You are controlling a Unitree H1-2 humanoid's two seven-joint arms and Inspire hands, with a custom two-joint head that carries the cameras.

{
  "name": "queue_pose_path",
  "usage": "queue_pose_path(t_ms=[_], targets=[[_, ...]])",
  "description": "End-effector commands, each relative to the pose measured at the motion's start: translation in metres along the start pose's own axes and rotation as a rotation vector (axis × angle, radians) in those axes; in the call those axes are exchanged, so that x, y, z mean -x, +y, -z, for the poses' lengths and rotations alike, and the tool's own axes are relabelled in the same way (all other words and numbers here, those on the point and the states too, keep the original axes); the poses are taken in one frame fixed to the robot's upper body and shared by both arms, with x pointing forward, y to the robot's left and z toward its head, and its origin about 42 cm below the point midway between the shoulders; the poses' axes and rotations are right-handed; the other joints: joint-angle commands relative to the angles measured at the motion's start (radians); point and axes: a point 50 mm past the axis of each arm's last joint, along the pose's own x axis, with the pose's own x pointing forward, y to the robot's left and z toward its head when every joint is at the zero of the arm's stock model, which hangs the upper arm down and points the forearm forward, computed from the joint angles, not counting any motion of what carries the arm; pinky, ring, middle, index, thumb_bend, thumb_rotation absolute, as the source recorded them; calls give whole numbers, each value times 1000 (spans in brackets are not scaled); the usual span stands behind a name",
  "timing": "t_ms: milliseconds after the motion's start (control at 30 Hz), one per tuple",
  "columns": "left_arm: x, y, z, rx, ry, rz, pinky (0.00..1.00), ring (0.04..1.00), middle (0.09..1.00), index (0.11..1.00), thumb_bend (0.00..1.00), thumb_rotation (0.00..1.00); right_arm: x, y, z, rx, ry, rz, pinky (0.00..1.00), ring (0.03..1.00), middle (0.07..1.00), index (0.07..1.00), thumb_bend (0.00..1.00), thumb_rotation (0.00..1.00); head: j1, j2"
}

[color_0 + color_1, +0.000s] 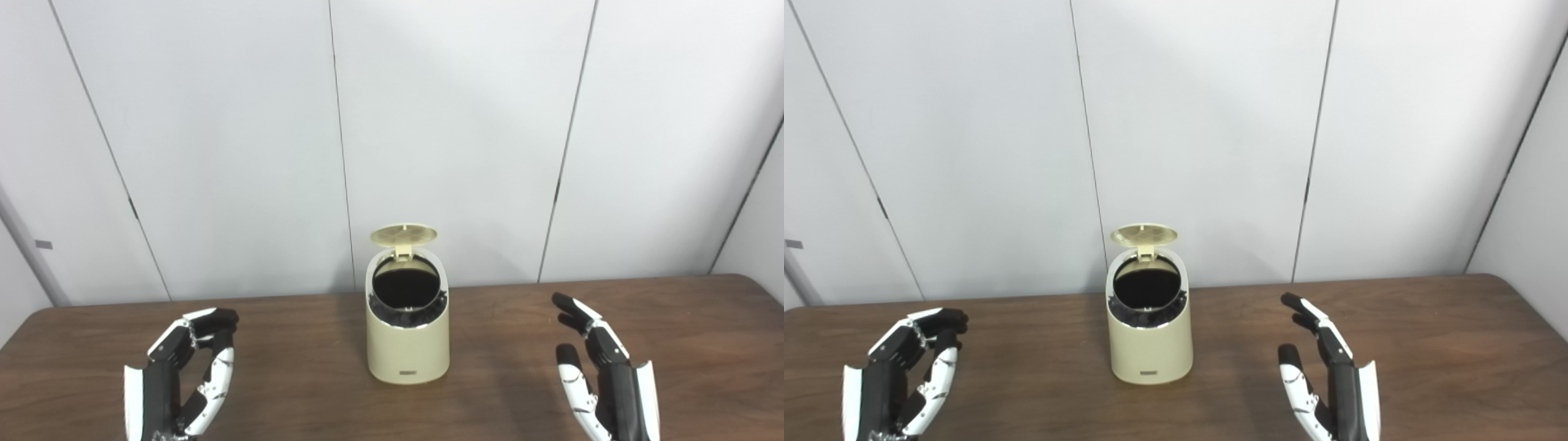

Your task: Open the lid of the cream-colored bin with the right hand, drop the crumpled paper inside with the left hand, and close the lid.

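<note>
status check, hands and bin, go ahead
Left hand mostly closed and right hand open, both holding nothing, apart from the bin. Lid up, opening dark. No crumpled paper in sight. Nothing blocking the lid.

Cream-colored bin (408, 343) upright mid-table, round lid (404, 234) flipped up, dark interior showing
</note>
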Motion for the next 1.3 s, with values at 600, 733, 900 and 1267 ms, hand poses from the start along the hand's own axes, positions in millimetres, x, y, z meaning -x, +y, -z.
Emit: queue_pose_path(t_ms=[600, 733, 900, 1267], targets=[[-5, -24, -17, 31, -65, -15, 498, 594, 628, 614, 197, 307, -185, 20, -132, 540, -456, -354, 751, 859, 863, 833, 706, 1000, 23, 12], [-4, -26, -20, 41, -62, -17, 499, 601, 629, 612, 203, 303, -212, 36, -137, 648, -457, -420, 750, 859, 863, 837, 736, 1000, 29, 18], [-3, -29, -25, 35, -74, -20, 496, 595, 625, 608, 199, 301, -244, 57, -143, 728, -453, -486, 728, 842, 845, 813, 762, 952, 39, 20], [-2, -31, -33, 29, -76, -26, 503, 594, 621, 603, 216, 321, -273, 93, -125, 748, -351, -615, 766, 860, 862, 844, 831, 882, 49, 24]])
